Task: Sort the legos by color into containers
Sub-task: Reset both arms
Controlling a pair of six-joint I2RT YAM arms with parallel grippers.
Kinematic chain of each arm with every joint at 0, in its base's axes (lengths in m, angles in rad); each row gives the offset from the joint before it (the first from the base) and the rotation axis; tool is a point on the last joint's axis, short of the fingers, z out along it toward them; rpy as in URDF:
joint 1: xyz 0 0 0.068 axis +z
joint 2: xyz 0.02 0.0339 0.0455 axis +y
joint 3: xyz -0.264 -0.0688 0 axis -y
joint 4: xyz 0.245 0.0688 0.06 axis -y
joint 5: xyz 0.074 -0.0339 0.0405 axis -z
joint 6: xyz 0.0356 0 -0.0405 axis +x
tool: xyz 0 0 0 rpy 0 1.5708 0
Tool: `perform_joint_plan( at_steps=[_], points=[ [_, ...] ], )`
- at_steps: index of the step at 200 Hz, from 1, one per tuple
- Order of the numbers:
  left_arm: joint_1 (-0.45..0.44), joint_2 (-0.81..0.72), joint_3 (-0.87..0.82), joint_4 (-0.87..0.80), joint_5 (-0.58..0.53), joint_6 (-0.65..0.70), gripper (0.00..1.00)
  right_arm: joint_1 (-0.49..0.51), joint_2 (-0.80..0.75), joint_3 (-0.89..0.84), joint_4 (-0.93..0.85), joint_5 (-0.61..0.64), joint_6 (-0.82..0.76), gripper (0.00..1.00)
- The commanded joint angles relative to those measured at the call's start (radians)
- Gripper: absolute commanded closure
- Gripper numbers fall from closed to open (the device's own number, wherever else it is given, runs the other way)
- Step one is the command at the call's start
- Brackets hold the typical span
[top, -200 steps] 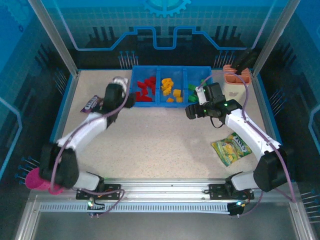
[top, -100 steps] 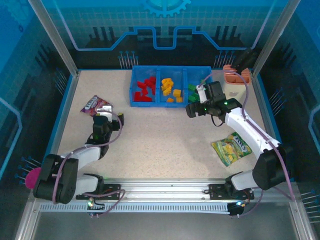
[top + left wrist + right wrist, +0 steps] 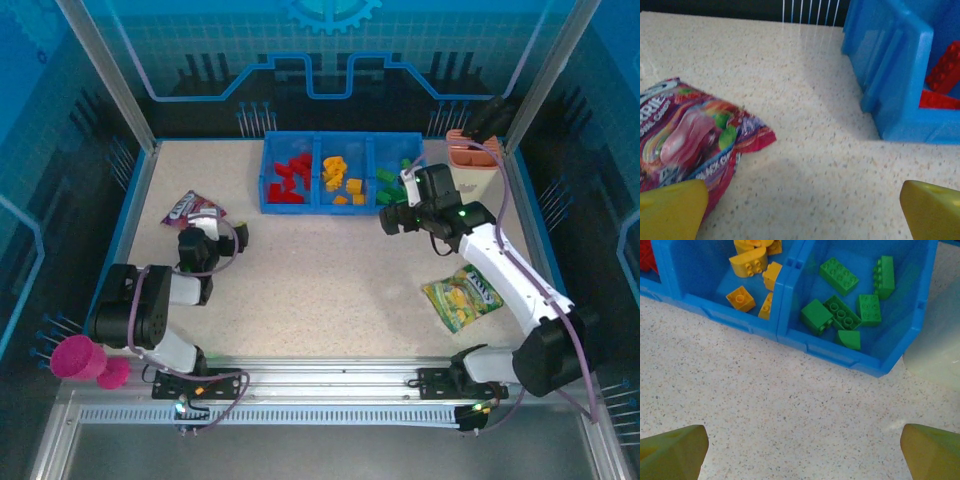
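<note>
My right gripper (image 3: 802, 452) hangs spread as wide as it goes, nothing between its fingers and nothing touching them. My left gripper (image 3: 802, 212) is just as wide and just as empty. Seen from above, the left gripper (image 3: 212, 235) sits low, well short of the bin, and the right gripper (image 3: 392, 216) is just short of it.

Under both lies the speckled desk (image 3: 765, 400), and around either gripper I find no loose brick on it. Ahead of my right gripper is the blue bin (image 3: 740, 320). The same bin (image 3: 890, 75) stands ahead and to the right of my left gripper. A purple snack packet (image 3: 685, 135) lies ahead-left of the left gripper, just beside its left finger; it is not mine to sort.

The green bricks (image 3: 840, 310) lie in the compartment ahead-right of my right gripper and the yellow bricks (image 3: 747, 262) in the one ahead-left. The red bricks (image 3: 945, 70) show over the bin wall, far right of my left gripper. Each colour keeps to its own compartment.

I judge the sorting finished, or nearly so. The next move calls for a look round the desk for a stray brick. If there is none, both arms can pull clear without bumping the bin.
</note>
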Motion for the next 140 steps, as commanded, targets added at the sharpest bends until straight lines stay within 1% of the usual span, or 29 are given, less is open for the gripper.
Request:
perform_joint_plan(
  at_steps=[1,24,35,41,50,61,77,96,121,140],
  points=[
    [-0.012,-0.004,0.017,-0.021,0.004,0.002,0.01,-0.032,-0.071,-0.076,0.091,0.018,-0.062,0.00],
    [-0.012,-0.005,0.018,-0.020,0.004,0.002,0.01,-0.059,-0.171,-0.261,0.302,0.030,-0.111,0.00],
    [-0.013,-0.003,0.018,-0.020,0.002,0.003,0.01,-0.066,-0.223,-0.378,0.447,0.129,-0.139,0.00],
    [-0.013,-0.004,0.018,-0.020,0.000,0.003,0.01,-0.081,-0.253,-0.445,0.542,0.141,-0.162,0.00],
    [-0.014,-0.003,0.018,-0.020,0.000,0.003,0.01,-0.115,-0.292,-0.545,0.697,0.121,-0.181,0.00],
    [-0.015,-0.003,0.017,-0.022,-0.002,0.004,0.01,-0.160,-0.322,-0.653,0.889,0.052,-0.173,0.00],
    [-0.016,-0.003,0.018,-0.022,-0.001,0.005,0.01,-0.202,-0.324,-0.756,1.073,-0.021,-0.129,0.00],
    [-0.016,-0.003,0.019,-0.022,-0.003,0.006,0.01,-0.210,-0.271,-0.806,1.166,-0.049,-0.119,0.00],
    [-0.018,-0.003,0.018,-0.022,-0.006,0.006,0.01,-0.216,-0.166,-0.821,1.239,-0.043,-0.131,0.00],
    [-0.018,-0.003,0.019,-0.023,-0.006,0.007,0.01,-0.226,-0.078,-0.831,1.342,-0.056,-0.138,0.00]
  ],
)
